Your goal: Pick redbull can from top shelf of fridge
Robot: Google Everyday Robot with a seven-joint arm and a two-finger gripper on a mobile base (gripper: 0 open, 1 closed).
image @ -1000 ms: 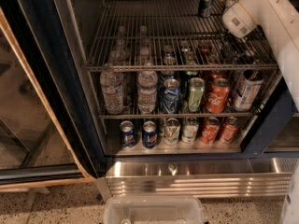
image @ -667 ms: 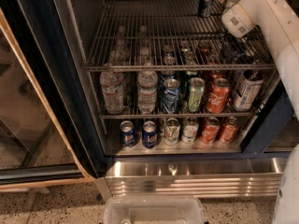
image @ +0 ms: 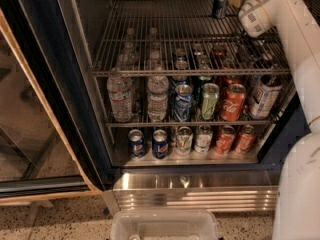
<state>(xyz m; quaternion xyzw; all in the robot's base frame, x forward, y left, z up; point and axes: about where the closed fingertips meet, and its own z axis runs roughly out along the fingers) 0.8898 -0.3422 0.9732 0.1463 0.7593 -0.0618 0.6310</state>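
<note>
The redbull can (image: 220, 2), slim and dark, stands at the back right of the top shelf (image: 165, 39) of the fridge (image: 75, 109); its top is cut off by the upper edge of the view. My white arm (image: 265, 11) rises along the right side and bends in over the shelf just right of the can. My gripper is in view at that bend, by the top edge.
The middle rack holds water bottles (image: 120, 96), a Pepsi can (image: 183, 103), a green can (image: 209, 101), a Coca-Cola can (image: 233, 102) and a white can (image: 262, 95). More cans line the bottom rack. A clear plastic bin (image: 165, 225) sits below the ribbed steel base. The glass door (image: 30, 134) stands open at left.
My arm's bend has moved slightly down and deeper over the top shelf. The can and the other drinks have not moved.
</note>
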